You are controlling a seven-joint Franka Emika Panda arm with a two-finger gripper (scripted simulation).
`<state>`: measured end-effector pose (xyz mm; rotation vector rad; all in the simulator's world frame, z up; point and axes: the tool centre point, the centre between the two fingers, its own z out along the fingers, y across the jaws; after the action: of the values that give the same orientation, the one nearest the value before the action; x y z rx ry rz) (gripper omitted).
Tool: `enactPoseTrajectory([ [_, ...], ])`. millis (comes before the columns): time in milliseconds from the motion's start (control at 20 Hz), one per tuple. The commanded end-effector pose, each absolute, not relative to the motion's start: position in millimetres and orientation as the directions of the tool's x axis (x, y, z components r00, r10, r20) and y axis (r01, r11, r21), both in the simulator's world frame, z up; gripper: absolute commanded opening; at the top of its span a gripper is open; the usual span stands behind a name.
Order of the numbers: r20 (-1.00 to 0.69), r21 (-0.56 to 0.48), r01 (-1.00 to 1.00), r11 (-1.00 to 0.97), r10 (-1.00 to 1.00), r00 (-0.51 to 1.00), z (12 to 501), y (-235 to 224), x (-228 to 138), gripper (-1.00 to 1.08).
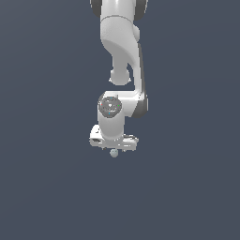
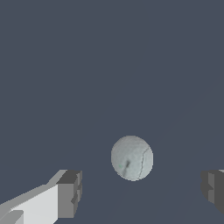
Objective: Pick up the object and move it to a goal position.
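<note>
The object is a tiny pale grey-blue sphere (image 1: 114, 153), matte, lying on the dark grey floor. In the exterior view it sits just below the white gripper (image 1: 114, 147). In the wrist view the sphere (image 2: 131, 158) lies between the two grey fingertips (image 2: 70, 194), with a clear gap on each side. The jaws stand wide apart and touch nothing. The gripper (image 2: 142, 192) is open and empty.
The white Panda arm (image 1: 123, 56) hangs down from the top of the exterior view over the flat dark grey floor (image 1: 51, 178). No other objects show.
</note>
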<state>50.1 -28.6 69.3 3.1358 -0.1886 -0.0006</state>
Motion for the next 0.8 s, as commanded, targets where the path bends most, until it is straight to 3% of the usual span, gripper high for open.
enactPoseTrajectory([
  [0,-0.001,0.000,-0.120,-0.993,-0.120,0.993,63,-28,50,1.00],
  [650,0.000,0.000,-0.121,-0.993,-0.121,0.993,21,-29,51,1.00],
  [700,0.000,0.000,-0.121,-0.993,-0.121,0.993,21,-29,51,-1.00],
  [750,0.000,0.000,-0.121,-0.993,-0.121,0.993,21,-29,51,-1.00],
])
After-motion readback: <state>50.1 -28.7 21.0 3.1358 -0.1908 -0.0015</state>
